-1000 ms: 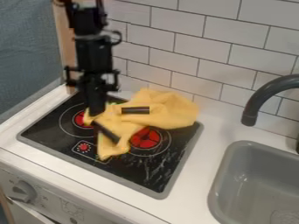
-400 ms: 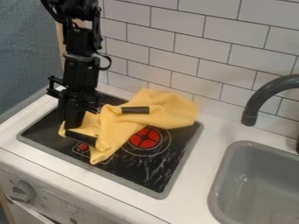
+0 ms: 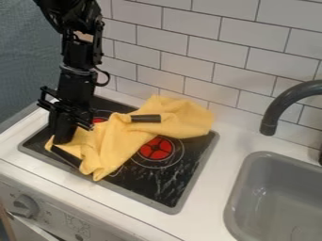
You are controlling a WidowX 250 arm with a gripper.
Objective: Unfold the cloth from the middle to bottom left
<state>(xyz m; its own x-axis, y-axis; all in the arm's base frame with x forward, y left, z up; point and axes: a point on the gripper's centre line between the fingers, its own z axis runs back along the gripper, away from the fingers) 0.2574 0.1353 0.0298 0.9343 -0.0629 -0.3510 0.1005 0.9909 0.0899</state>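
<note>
My gripper (image 3: 61,140) hangs low over the left part of the stove, shut on the lower-left corner of the yellow cloth (image 3: 118,137). From there the cloth runs across the stove to its back right edge, bunched at the upper right and creased along the middle. One dark band crosses the upper part of the cloth, and another lies just below my gripper at the lower-left end.
Under the cloth is the black stove top (image 3: 168,181), with a red burner (image 3: 156,148) showing beside it. A grey sink (image 3: 277,197) and dark faucet (image 3: 286,101) stand at the right. The tiled wall (image 3: 220,52) rises behind, and a knob (image 3: 24,205) sits at the front left.
My gripper has moved left and toward the stove's front edge. The cloth's gripped corner came along, and its lower part now spreads farther left; the bunched upper right part stayed in place.
</note>
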